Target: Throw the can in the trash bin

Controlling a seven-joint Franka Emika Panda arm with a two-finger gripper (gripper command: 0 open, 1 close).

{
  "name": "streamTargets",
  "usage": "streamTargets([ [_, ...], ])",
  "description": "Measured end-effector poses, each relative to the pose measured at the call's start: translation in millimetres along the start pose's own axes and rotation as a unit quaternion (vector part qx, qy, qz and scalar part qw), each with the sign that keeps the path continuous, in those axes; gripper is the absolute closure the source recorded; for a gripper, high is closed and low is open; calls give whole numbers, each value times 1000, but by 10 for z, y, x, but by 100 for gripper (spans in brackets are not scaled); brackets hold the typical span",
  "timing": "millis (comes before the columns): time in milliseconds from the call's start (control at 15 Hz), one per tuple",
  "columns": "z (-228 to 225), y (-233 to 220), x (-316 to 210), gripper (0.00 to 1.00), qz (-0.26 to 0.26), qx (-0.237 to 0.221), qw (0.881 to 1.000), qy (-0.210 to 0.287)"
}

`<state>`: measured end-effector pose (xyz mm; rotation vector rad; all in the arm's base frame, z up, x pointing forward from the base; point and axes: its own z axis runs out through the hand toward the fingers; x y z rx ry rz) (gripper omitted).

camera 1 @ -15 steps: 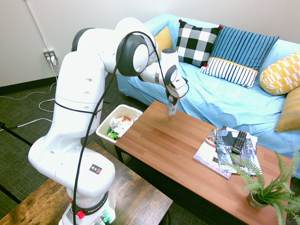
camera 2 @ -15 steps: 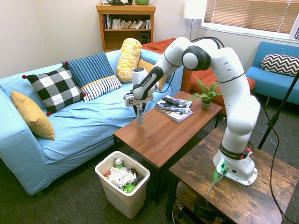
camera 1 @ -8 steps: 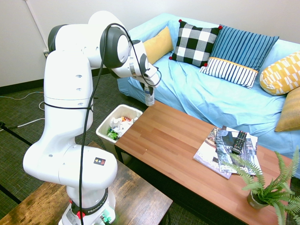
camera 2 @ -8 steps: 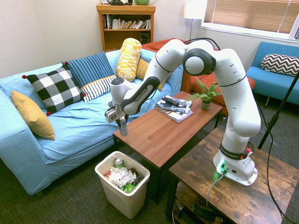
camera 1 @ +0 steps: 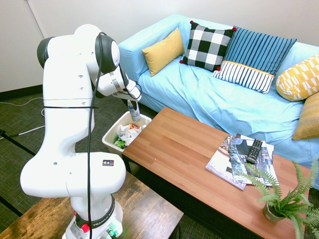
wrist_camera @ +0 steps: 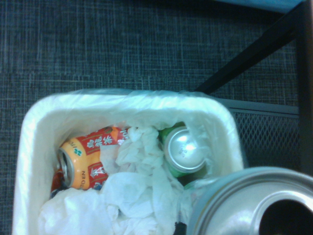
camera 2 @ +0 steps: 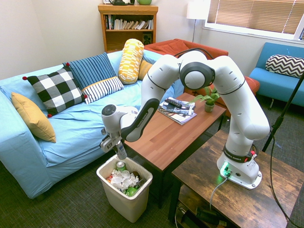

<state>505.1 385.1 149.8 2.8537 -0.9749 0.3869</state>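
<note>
My gripper is shut on the slim silver can, holding it upright by its upper part. The can hangs just above the white trash bin, over the bin's sofa-side half, and my gripper is clear of the rim. In the first exterior view the trash bin stands on the carpet at the end of the coffee table. The wrist view looks straight down into the trash bin, with the can's silver top close by at the lower right.
The bin holds crumpled white paper, an orange can and a green can. The wooden coffee table borders the bin; its dark leg shows in the wrist view. A blue sofa lies behind.
The arm has swung off the coffee table toward the floor, carrying the can from above the tabletop to a spot just over the trash bin, lower than before.
</note>
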Motion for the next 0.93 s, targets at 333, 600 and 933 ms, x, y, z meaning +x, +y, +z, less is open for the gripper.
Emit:
streamTargets([
  [333, 340, -14, -253, 0, -16, -19, 1000, 0],
  [600, 371, -7, -277, 0, -17, -22, 1000, 1],
  [933, 305, -38, -352, 0, -19, -17, 1000, 4],
])
